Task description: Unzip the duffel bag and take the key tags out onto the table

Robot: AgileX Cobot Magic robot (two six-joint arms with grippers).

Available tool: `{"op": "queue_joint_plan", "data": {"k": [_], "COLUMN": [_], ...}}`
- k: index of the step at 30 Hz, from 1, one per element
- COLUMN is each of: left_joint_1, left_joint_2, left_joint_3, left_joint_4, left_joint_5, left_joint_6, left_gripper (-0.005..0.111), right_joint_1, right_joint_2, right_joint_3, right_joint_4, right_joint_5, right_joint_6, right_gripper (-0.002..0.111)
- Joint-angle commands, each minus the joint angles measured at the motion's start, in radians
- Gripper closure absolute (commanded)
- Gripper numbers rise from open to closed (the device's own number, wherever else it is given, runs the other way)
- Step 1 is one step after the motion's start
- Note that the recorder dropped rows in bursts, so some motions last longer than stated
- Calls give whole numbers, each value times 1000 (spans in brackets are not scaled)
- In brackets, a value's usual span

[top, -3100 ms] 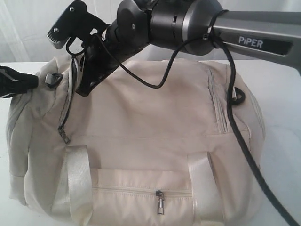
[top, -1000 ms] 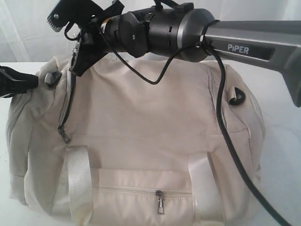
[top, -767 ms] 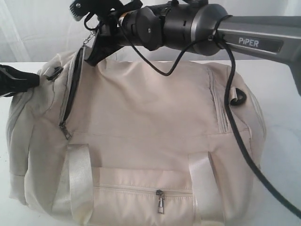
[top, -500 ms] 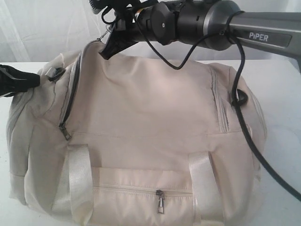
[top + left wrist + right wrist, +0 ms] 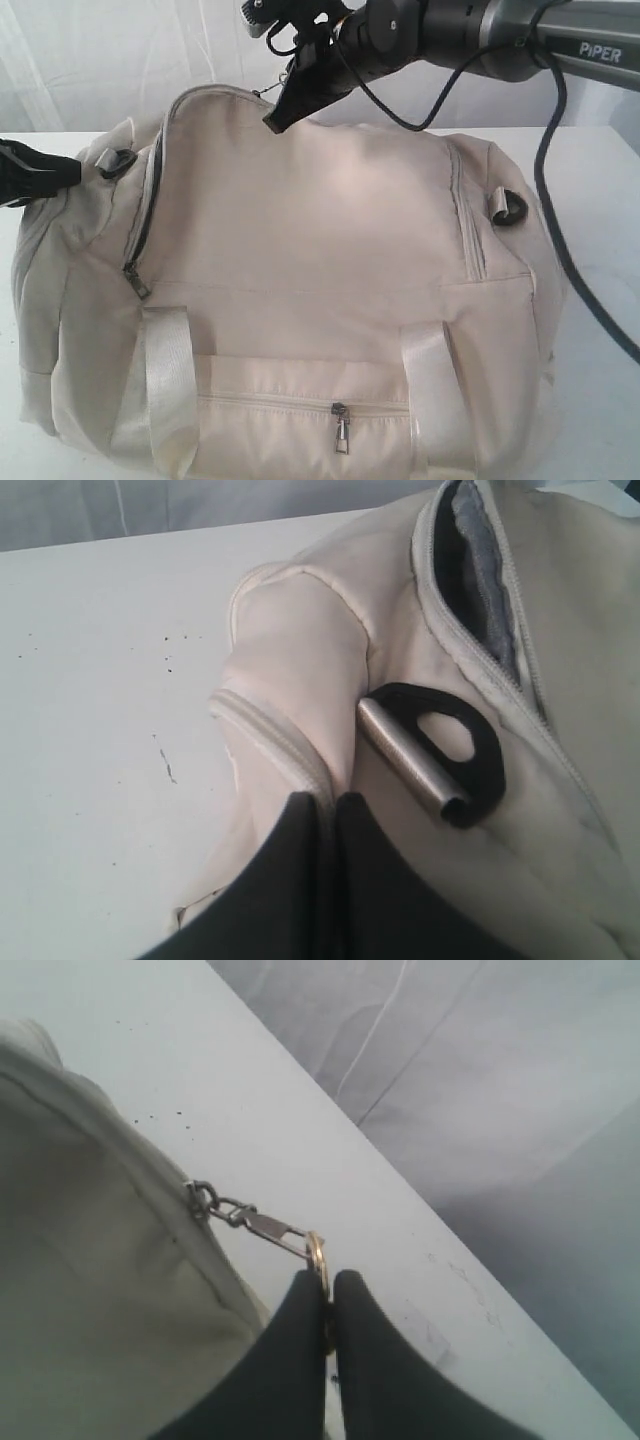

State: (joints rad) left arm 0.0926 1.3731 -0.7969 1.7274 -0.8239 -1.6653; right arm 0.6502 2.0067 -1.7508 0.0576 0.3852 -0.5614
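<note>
Clenched at the tips, the right gripper (image 5: 330,1282) pinches the brass ring (image 5: 317,1252) of a zipper pull, its chain (image 5: 235,1215) taut to the duffel bag (image 5: 90,1290). Beside a black strap loop (image 5: 470,750), the left gripper (image 5: 335,802) is squeezed onto a fabric fold at the bag's end. From outside, the bag lies on the table (image 5: 600,200), its zipper (image 5: 145,215) near the left gripper parted, white handles (image 5: 168,380) toward the camera.

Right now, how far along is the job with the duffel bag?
Done: the zipper of the duffel bag is open along one end, showing dark lining. In hand: the right gripper pinches the brass ring zipper pull; the left gripper clamps the bag's end fabric. Left: the rest of the zipper, then the key tags, which are not in view.
</note>
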Motion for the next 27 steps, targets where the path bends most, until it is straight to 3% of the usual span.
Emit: {"op": "queue_joint_plan", "data": {"k": [1, 20, 27], "left_joint_1": [-7, -7, -7], "left_joint_2": [-6, -6, -6], "left_joint_3": [6, 6, 6], "left_joint_4": [17, 17, 17], "left_joint_5": [35, 58, 61], "left_joint_6": [-2, -2, -4], "left_gripper": [107, 107, 107], "right_joint_1": [-40, -250, -262], "right_joint_2": [-41, -224, -311], "right_joint_3": [-6, -2, 29], "right_joint_4": [-40, -68, 2], "right_joint_5": [57, 449, 651], "right_joint_6": [9, 42, 17], "right_gripper": [108, 108, 108]}}
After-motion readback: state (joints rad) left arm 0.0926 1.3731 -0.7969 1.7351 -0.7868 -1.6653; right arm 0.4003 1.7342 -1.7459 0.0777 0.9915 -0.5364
